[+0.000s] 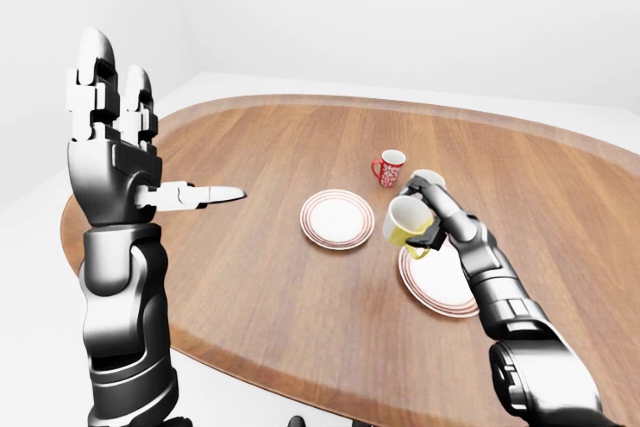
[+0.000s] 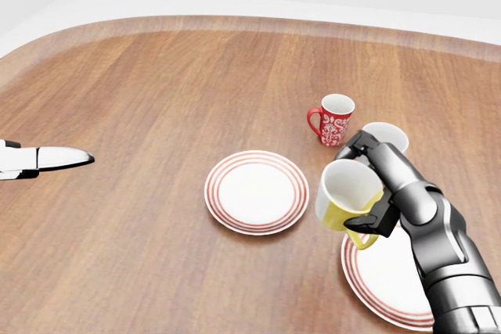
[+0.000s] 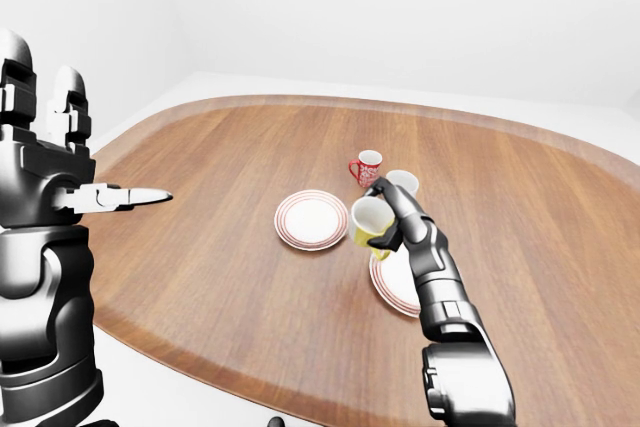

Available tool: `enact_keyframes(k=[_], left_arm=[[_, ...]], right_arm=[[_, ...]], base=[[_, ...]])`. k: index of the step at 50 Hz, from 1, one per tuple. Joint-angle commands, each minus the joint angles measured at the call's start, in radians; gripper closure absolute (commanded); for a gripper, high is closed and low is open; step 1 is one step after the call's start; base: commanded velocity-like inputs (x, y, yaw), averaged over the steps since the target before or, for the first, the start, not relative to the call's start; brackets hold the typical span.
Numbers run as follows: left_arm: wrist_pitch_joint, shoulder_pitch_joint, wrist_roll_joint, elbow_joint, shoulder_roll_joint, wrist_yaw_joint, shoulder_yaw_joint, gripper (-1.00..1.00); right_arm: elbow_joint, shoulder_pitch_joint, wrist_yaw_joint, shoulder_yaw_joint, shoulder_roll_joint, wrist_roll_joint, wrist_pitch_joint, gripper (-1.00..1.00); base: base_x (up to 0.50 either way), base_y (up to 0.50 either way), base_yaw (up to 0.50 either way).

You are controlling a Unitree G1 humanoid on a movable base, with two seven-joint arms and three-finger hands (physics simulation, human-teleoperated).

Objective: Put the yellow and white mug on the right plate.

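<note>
**K:** Wood table (image 2: 156, 99), oval top, near edge cut off in the head view. What's at far left?

**M:** left hand (image 1: 115, 157), raised upright well above the table's left end, fingers spread, gripping nothing. One pale finger sticks out sideways to the right. Head view only catches that fingertip at its left edge; the rest is out of frame.

**K:** Middle?

**M:** left plate (image 2: 257, 192), white with red rings, flat on the table, nothing on it. Up and right of it, red mug (image 2: 333, 119), patterned, upright, handle to the left.

**K:** Target?

**M:** yellow and white mug (image 2: 347, 195) is in the right hand (image 2: 383, 185), fingers closed around it, tilted with the mouth facing the camera. It sits at the upper-left rim of the right plate (image 2: 383, 275). Can't tell if it's clear of the plate or touching it.

**K:** Occlusions?

**M:** Forearm covers the right part of that plate, and the frame's bottom clips it in the head view. Another white cup (image 2: 387, 135) peeks out behind the knuckles, mostly hidden.
</note>
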Motion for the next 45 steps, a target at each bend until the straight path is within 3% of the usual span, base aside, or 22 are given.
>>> enact_keyframes(k=[1, 45], left_arm=[[0.0, -0.001, 0.002, -0.001, -0.001, -0.001, 0.0, -0.98], [0.0, 0.015, 0.018, -0.005, -0.015, -0.007, -0.013, -0.98]], right_arm=[[0.21, -0.086, -0.075, -0.017, -0.065, -0.019, -0.093, 1.0], [0.452, -0.114, -0.199, -0.025, -0.18, 0.011, -0.103, 1.0]], base=[[0.0, 0.0, 0.0], [0.0, 0.0, 0.0]])
